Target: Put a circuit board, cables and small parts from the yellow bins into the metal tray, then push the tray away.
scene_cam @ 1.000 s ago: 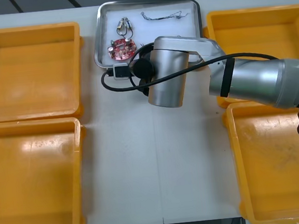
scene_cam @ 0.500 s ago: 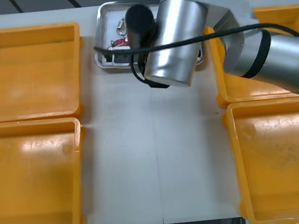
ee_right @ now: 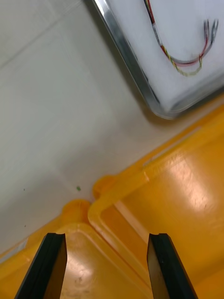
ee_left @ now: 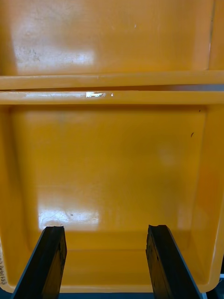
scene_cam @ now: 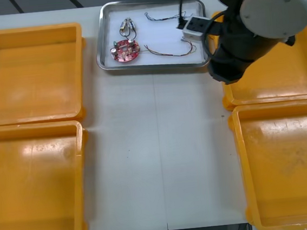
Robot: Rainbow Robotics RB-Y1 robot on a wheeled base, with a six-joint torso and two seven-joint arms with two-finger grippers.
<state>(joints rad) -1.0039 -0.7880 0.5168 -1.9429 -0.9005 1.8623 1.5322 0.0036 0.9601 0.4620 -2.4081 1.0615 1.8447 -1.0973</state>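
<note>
Hanging above yellow bins (ee_right: 186, 210), right gripper (ee_right: 106, 243) faces metal tray (ee_right: 123, 46).

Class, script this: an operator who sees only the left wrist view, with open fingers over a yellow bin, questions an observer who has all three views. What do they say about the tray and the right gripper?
Operator: My left gripper hangs over a yellow bin. What is in the metal tray?
Observer: A round red circuit board, small metal parts, a red and yellow cable and another thin cable.
Operator: Where is the right gripper?
Observer: Open and empty, above where the two right-hand bins meet, near the tray's corner.
</note>
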